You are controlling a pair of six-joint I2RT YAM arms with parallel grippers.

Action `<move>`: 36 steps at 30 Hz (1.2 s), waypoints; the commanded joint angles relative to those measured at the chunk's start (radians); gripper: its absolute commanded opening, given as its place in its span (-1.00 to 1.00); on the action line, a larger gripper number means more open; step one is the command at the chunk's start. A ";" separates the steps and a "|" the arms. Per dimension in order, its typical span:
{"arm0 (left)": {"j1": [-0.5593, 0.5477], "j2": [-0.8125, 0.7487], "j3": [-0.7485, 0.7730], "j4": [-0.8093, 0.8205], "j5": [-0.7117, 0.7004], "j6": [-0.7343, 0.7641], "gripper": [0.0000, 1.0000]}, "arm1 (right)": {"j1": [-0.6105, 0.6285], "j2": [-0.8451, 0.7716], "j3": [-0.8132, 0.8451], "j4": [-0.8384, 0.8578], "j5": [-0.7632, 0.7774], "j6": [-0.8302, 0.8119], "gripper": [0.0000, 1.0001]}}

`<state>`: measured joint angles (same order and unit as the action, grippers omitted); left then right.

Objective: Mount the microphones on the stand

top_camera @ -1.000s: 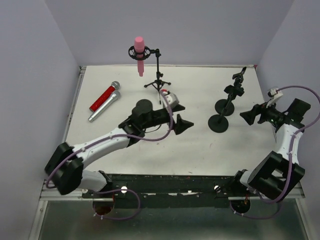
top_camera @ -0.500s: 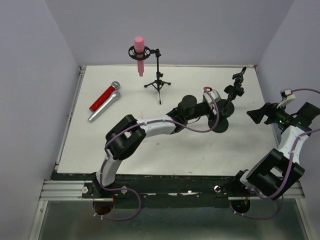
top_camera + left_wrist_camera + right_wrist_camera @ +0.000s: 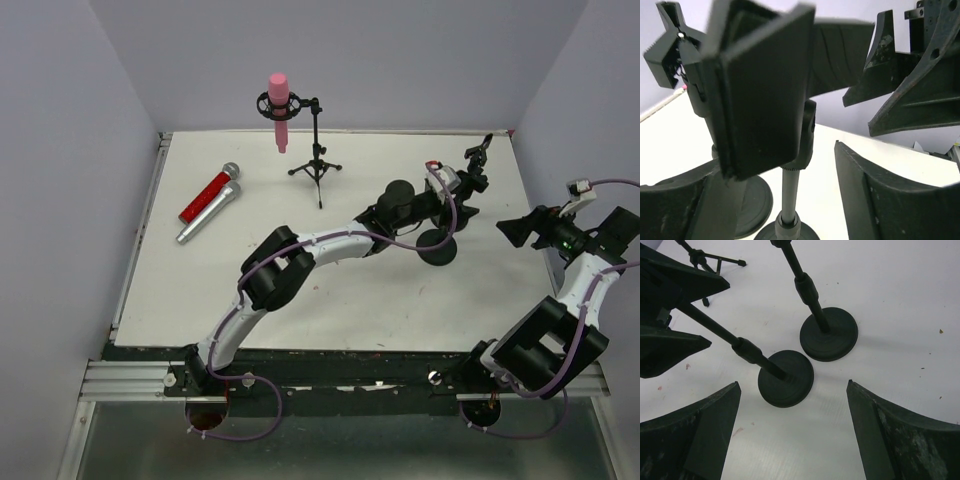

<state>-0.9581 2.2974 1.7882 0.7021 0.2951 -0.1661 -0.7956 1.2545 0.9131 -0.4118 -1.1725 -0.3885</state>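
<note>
The pink microphone hangs upright in the ring mount of the tripod stand at the back. The red microphone and the silver-grey microphone lie side by side at the far left of the table. Two black round-base stands stand at the right; their bases also show in the right wrist view. My left gripper is open, its fingers either side of a stand's black clip. My right gripper is open and empty, to the right of the stands.
The white table top is walled by pale panels at the back and both sides. My left arm stretches diagonally across the table's middle. The tripod's legs reach toward the round bases.
My left arm has swung from the table's middle to the right and forward, up to the round-base stands. My right gripper has drawn back a little to the right.
</note>
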 commanded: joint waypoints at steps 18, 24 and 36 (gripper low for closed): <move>-0.022 -0.061 -0.079 0.009 0.013 0.014 -1.00 | -0.028 0.002 -0.010 0.010 -0.055 0.023 0.89; 0.004 -0.375 -0.480 0.181 -0.042 0.039 -1.00 | -0.028 -0.009 -0.023 0.004 -0.079 0.022 0.89; 0.183 -0.765 -1.045 0.246 -0.036 0.040 -1.00 | -0.028 -0.026 -0.036 -0.062 -0.185 -0.042 0.89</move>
<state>-0.8211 1.5909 0.8177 0.8478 0.2653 -0.1413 -0.8139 1.2488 0.8768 -0.4221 -1.2842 -0.3889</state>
